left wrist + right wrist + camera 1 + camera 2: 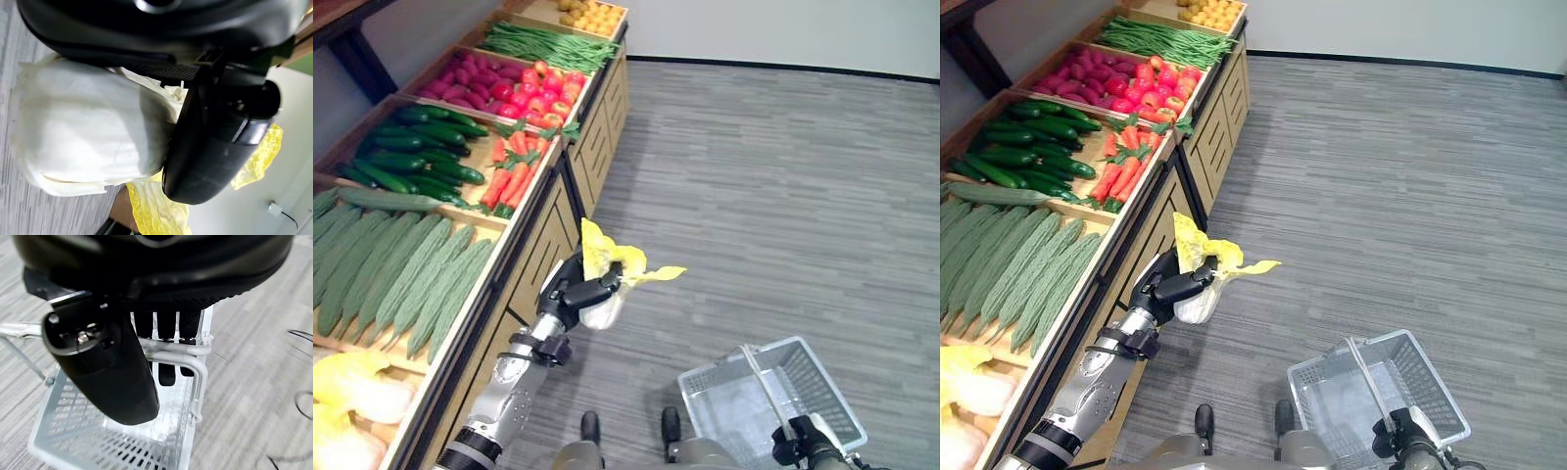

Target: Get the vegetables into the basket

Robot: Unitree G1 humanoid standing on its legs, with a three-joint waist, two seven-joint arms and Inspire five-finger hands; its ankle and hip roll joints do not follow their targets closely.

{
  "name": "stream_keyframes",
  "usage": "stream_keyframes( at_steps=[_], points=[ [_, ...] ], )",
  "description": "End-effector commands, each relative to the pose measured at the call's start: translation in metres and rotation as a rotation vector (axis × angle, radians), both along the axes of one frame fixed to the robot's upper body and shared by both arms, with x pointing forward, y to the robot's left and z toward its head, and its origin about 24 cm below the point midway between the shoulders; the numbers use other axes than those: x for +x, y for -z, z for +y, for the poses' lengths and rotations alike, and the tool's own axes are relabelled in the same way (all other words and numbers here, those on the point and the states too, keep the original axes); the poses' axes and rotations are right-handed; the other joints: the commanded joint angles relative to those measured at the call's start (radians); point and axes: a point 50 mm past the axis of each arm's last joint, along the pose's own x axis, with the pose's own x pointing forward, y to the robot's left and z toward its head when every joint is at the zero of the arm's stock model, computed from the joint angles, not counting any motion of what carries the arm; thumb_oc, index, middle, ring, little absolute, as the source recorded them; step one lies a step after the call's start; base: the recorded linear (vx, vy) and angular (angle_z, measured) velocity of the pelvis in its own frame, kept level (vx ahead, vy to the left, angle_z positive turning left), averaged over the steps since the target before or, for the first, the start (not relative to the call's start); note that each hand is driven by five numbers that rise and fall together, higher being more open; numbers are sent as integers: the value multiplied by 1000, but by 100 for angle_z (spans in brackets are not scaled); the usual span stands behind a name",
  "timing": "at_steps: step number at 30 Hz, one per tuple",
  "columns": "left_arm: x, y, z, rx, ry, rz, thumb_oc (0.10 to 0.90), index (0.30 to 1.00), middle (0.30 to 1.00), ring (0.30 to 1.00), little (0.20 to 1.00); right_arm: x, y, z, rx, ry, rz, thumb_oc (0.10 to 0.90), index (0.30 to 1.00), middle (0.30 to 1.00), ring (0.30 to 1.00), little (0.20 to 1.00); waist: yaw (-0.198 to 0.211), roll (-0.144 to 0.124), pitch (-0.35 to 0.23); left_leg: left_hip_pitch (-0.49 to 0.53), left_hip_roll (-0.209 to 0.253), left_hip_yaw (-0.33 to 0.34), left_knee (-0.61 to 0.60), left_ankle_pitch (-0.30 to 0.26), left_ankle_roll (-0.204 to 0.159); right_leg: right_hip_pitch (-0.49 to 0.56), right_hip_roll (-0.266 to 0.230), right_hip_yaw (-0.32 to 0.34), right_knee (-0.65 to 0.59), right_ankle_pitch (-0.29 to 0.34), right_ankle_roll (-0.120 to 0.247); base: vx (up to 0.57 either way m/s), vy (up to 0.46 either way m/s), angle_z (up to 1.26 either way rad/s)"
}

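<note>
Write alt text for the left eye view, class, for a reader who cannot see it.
The left robot hand holds a yellow-leaved cabbage over the grey floor, beside a wooden produce stand of cucumbers, carrots and tomatoes. At lower right, the right robot hand grips a white basket.

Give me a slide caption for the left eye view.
Left hand holds a yellow-leaved cabbage beside the produce shelf; right hand grips the basket.

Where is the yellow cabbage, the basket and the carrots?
cabbage (604, 305), left eye view, its white base in the left hand
basket (822, 376), left eye view, its far wire wall
carrots (1118, 174), right eye view, middle of the orange pile
</note>
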Motion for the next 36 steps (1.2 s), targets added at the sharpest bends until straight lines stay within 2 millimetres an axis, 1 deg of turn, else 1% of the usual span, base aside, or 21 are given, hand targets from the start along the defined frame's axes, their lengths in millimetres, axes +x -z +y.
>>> stream_keyframes(
  at_steps=[1,2,4,6,7,10,11,14,18,20,21,23,25,26,28,29,30,31,33,34,36],
  points=[
    [12,-66,0,-60,16,-341,400,300,300,300,300,3,1,5,14,-12,-22,400,300,300,300,300,2,-64,-18,18,-30,73,6,-47,-11,15,-140,27,56,-38,168,-26,229,-61],
    [13,-66,0,-60,16,-341,400,300,300,300,300,3,1,5,14,-12,-22,400,300,300,300,300,4,-65,-18,19,-30,74,6,-47,-11,14,-140,28,56,-38,168,-55,184,-49],
    [13,-64,1,-49,3,-333,400,300,300,300,300,10,1,10,26,-19,-44,400,300,300,300,300,2,-73,-14,17,-42,115,1,-58,-1,-24,-160,36,55,11,197,-73,162,-40],
    [14,-64,1,-42,5,-332,400,300,300,300,300,11,1,11,27,-21,-48,400,300,300,300,300,8,-75,-13,17,-44,128,1,-60,3,-36,-162,37,60,19,201,-69,116,-48],
    [15,-63,5,-25,-2,-326,400,300,300,300,300,17,1,15,33,-34,-60,400,300,300,300,300,27,-71,1,23,-34,168,1,-64,9,-58,-189,-65,116,24,195,-90,91,-83],
    [14,-62,8,1,-2,-319,400,300,300,300,300,16,2,18,39,-47,-57,400,300,300,300,300,41,-72,-5,19,-18,207,1,-60,7,-39,-235,-200,153,38,186,-91,65,-88],
    [13,-59,8,-2,6,-303,400,300,300,300,300,14,1,17,30,-64,-50,400,300,300,300,300,44,-82,-23,24,-17,224,1,-58,6,-20,-245,-211,154,54,189,-44,13,-60],
    [13,-58,7,-6,12,-299,400,300,300,300,300,17,-1,15,26,-64,-75,400,300,300,300,300,41,-97,-50,38,-23,230,1,-61,2,-12,-248,-188,119,90,204,28,-44,-22],
    [12,-57,7,4,27,-294,400,300,300,300,300,27,-7,11,9,-72,-112,400,300,300,300,300,42,-105,-72,51,-21,245,1,-61,-4,9,-246,-201,60,93,211,29,-80,-20],
    [10,-53,3,38,65,-275,400,300,300,300,300,58,-26,2,-44,-144,-211,400,300,300,300,300,46,-109,-89,45,-5,251,1,-50,-20,28,-228,-209,5,75,208,-8,-162,-21],
    [10,-53,3,38,65,-276,400,300,300,300,300,58,-26,2,-44,-144,-211,400,300,300,300,300,45,-108,-89,45,-4,250,1,-50,-20,28,-228,-209,4,75,207,-13,-130,-19],
    [10,-52,0,81,100,-277,400,300,300,300,300,77,-41,-6,-88,-184,-277,400,300,300,300,300,45,-105,-92,40,9,247,1,-41,-31,35,-216,-217,-16,65,202,-1,-123,-11],
    [10,-54,-3,175,135,-305,400,300,300,300,300,98,-63,-13,-132,-240,-379,400,300,300,300,300,40,-98,-92,49,22,242,1,-38,-40,56,-206,-227,-33,56,199,34,-135,-1],
    [10,-55,-5,246,151,-325,400,300,300,300,300,114,-81,-15,-162,-287,-457,400,300,300,300,300,38,-94,-96,49,28,240,1,-32,-45,62,-199,-233,-42,54,195,35,-115,4],
    [10,-59,-12,339,199,-376,400,300,300,300,300,131,-103,-14,-190,-338,-556,400,300,300,300,300,34,-86,-101,51,36,238,1,-31,-50,69,-193,-239,-50,45,192,33,-103,5],
    [12,-66,-21,458,261,-457,400,300,300,300,300,154,-132,-10,-218,-412,-676,400,300,300,300,300,30,-78,-105,56,42,238,1,-33,-55,79,-188,-242,-54,36,191,20,-80,4],
    [12,-66,-22,459,261,-458,400,300,300,300,300,154,-132,-10,-218,-412,-677,400,300,300,300,300,31,-78,-106,53,42,238,1,-29,-55,76,-188,-242,-55,39,190,23,-65,4],
    [13,-69,-24,484,268,-484,400,300,300,300,300,159,-138,-5,-212,-431,-712,400,300,300,300,300,28,-76,-109,52,45,239,1,-27,-56,76,-185,-241,-55,36,188,-4,-38,4],
    [14,-74,-38,596,351,-565,400,300,300,300,300,178,-163,9,-208,-512,-822,400,300,300,300,300,25,-69,-113,58,53,239,1,-29,-62,83,-179,-242,-55,25,187,18,-48,2],
    [14,-78,-43,623,373,-604,400,300,300,300,300,183,-169,13,-208,-534,-844,400,300,300,300,300,26,-68,-115,54,55,238,1,-24,-62,80,-177,-240,-55,26,184,32,-35,2],
    [13,-85,-53,738,426,-713,400,300,300,300,300,194,-187,29,-191,-616,-921,400,300,300,300,300,23,-64,-118,60,58,239,1,-26,-64,85,-173,-239,-55,21,183,19,-34,1]
  ],
)
